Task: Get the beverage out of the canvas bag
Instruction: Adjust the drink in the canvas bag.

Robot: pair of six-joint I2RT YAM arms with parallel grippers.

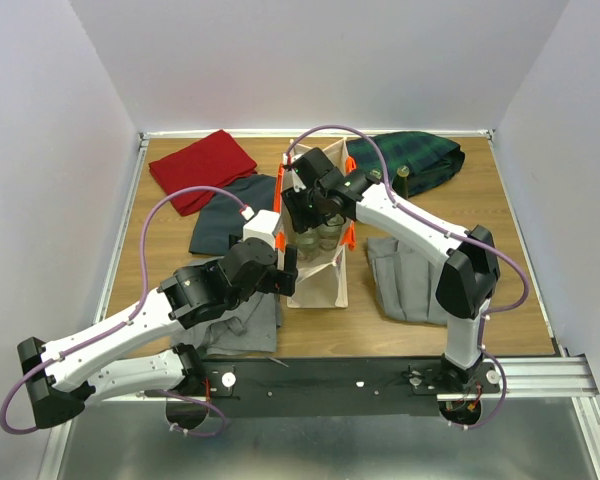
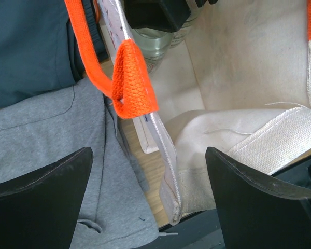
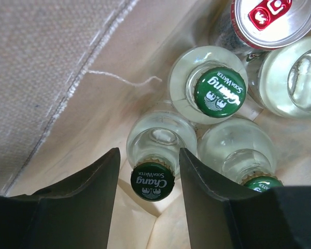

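The beige canvas bag (image 1: 320, 285) stands open at the table's middle, orange handles (image 2: 132, 83) on its sides. Inside stand several clear glass soda-water bottles with green caps and a silver can (image 3: 269, 18). My right gripper (image 3: 149, 151) reaches down into the bag, its fingers on either side of the nearest bottle's cap (image 3: 152, 181), with narrow gaps left on both sides. A second capped bottle (image 3: 220, 92) stands just behind it. My left gripper (image 2: 147, 150) is wide open, straddling the bag's left wall rim (image 2: 166, 155) near its front corner without touching it.
Clothes lie around the bag: a red cloth (image 1: 202, 165) at the back left, a dark green plaid one (image 1: 420, 160) at the back right, grey garments at the right (image 1: 405, 275) and front left (image 1: 245, 325), a dark blue-grey one (image 1: 225, 215) at the left.
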